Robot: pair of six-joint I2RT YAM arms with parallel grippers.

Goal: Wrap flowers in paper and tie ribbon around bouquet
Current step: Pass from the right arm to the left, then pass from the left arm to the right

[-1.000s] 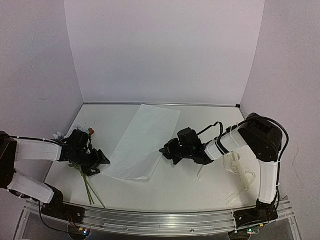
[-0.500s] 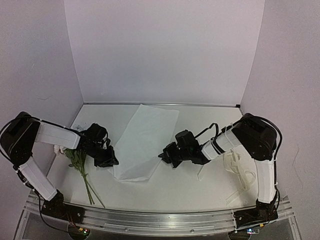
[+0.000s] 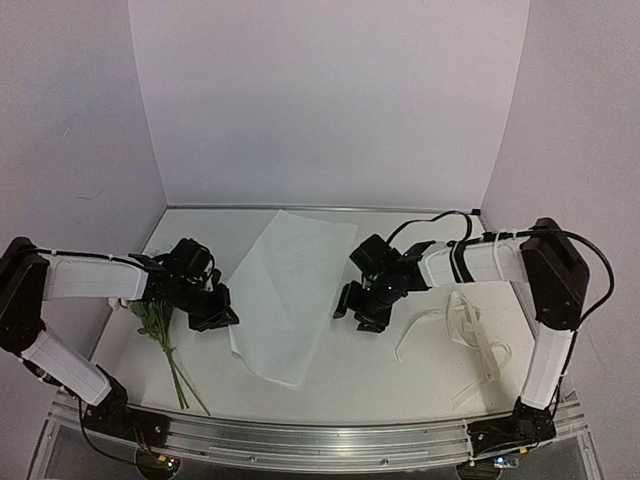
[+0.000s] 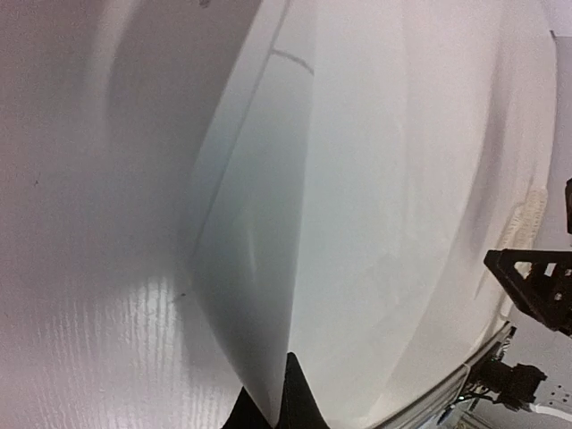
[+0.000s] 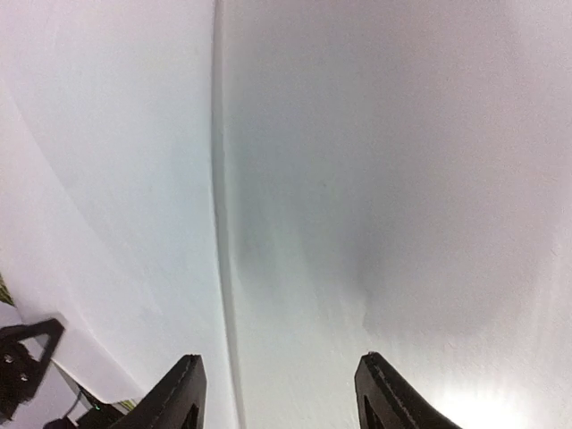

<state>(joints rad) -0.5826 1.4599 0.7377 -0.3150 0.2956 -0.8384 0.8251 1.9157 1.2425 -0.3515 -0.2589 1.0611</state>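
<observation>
The paper [image 3: 290, 285] lies slantwise on the table's middle. My left gripper [image 3: 228, 318] is shut on its near left edge, which is raised into a fold. In the left wrist view the sheet [image 4: 375, 206] rises from the black fingertips [image 4: 301, 407]. My right gripper [image 3: 352, 308] stands open just right of the paper, holding nothing. In the right wrist view the paper's edge [image 5: 217, 223] runs just inside the left finger [image 5: 183, 393]. The flowers [image 3: 152, 316] lie at the left, stems toward the near edge. The ribbon [image 3: 470, 330] lies loosely piled at the right.
White walls close in the table [image 3: 420, 380] at the back and both sides. A metal rail [image 3: 320, 440] runs along the near edge. The flower stems [image 3: 182, 385] reach close to that rail. My right forearm [image 3: 470, 262] passes above the ribbon's far end.
My left gripper has left the flowers, gone to the paper's left edge and shut on it, lifting it. My right gripper has opened and let go of the paper's right edge.
</observation>
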